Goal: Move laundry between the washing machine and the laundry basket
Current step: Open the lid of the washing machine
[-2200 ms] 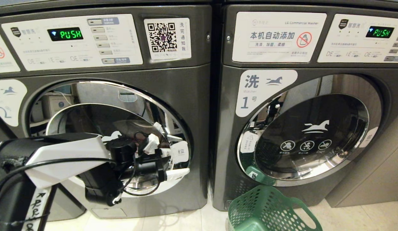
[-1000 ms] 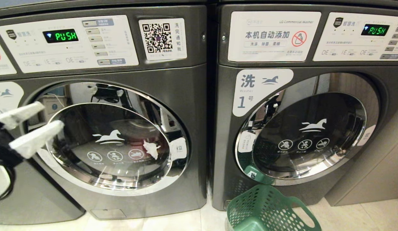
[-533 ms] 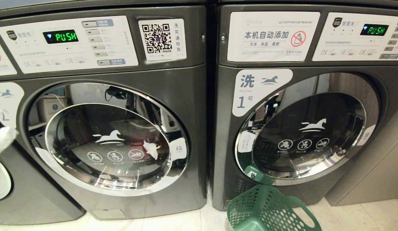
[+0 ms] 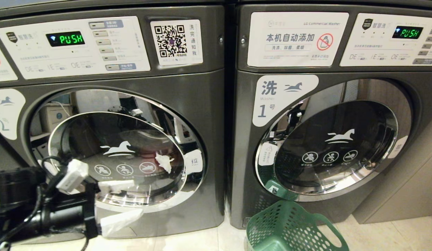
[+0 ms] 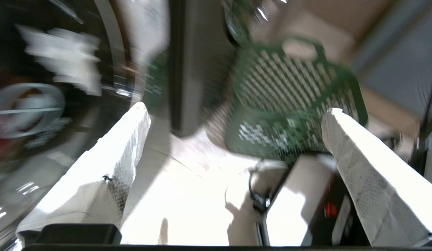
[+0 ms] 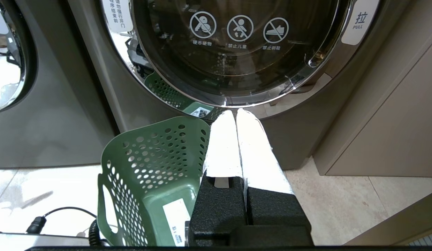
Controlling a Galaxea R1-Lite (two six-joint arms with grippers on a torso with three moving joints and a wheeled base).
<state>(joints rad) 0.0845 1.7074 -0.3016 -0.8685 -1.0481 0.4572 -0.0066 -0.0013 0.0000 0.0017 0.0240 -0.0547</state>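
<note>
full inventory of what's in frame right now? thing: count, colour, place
washing machines: 2, dark grey, side by side, doors shut; left one marked 2, right one marked 1
displays: 2, green, reading PUSH, one on each control panel
QR sticker: 1, white and black, top right of the left machine
laundry basket: 1, green, perforated, on the floor in front of the right machine; no laundry visible in it
cabinet panel: 1, beige, right of the right machine
floor: pale tiles
left gripper: 1, white fingers, open, low in front of the left machine's door
right gripper: 1, white fingers, shut, beside the basket, below the right machine's door
</note>
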